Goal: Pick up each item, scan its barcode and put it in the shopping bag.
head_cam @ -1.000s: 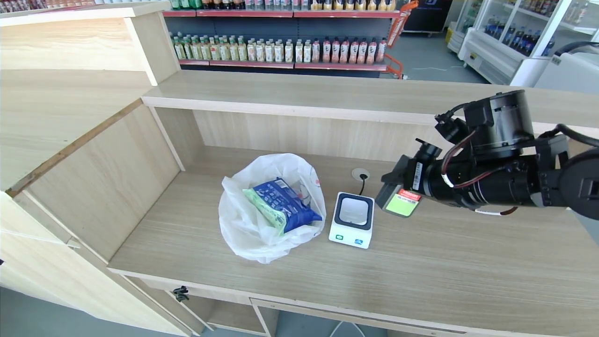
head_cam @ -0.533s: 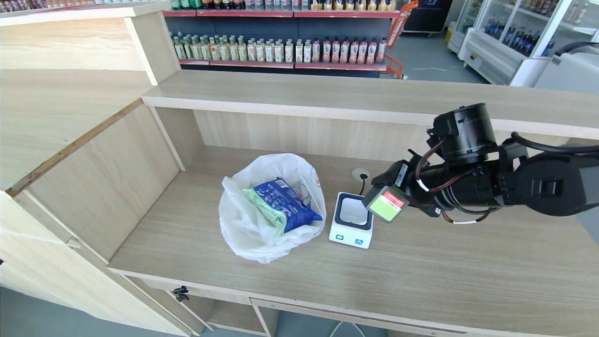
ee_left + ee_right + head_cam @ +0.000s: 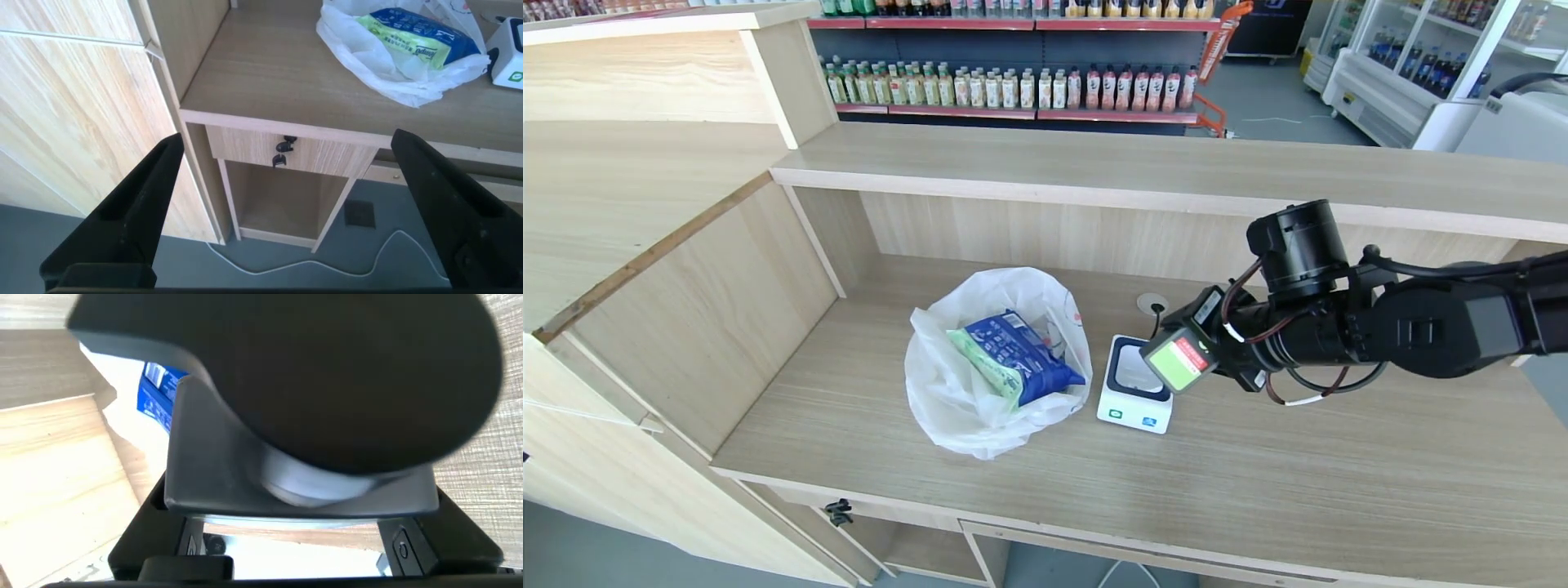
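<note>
The right pincer is clamping what may be a green-faced box over the scanner's right edge, while the left pincer is gaping off the desk's front edge.

Surface: you have a light wooden counter | left of centre: your white shopping bag stands open on it | just right of the bag: white scanner | behind scanner: round cable port set in the top
</note>
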You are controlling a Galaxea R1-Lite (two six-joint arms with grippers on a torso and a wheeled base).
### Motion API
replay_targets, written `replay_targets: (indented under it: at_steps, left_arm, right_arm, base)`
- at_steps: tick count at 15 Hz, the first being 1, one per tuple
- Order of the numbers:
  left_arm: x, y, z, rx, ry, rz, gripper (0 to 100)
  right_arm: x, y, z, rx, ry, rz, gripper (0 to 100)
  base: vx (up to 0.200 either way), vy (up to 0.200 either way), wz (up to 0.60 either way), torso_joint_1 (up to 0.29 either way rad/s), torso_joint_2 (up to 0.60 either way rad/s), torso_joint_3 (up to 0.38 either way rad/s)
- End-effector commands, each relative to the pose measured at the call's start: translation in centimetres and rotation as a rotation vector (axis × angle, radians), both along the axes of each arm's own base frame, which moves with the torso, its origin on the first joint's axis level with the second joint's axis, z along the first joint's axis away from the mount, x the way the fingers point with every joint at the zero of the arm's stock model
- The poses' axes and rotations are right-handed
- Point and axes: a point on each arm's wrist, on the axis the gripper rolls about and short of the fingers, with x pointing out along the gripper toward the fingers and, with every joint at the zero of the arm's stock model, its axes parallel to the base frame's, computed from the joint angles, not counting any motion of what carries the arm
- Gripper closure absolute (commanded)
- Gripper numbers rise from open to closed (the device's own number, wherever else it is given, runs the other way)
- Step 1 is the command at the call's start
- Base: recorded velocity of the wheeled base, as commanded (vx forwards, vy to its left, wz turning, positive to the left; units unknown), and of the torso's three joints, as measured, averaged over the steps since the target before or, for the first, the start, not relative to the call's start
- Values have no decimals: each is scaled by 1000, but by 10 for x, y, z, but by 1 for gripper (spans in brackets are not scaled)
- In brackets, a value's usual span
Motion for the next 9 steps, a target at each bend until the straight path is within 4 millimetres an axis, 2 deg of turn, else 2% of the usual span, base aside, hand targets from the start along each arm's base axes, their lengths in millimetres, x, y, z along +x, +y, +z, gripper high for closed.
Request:
replay_targets:
  at_steps: [1,5,9]
  left_arm:
    - [0,0,0,0,0,0,0]
    - [0,0,0,0,-2,0,0]
    - [0,0,0,0,0,0,0]
  right_arm:
    - [8,4,-12,-7,23,-2,100]
    - [20,11,-19,13,2,15,100]
    - [23,17,-23,24,11,41,100]
  base:
    - [0,0,0,0,0,0]
    - [0,0,0,0,0,0]
    - [0,0,0,0,0,0]
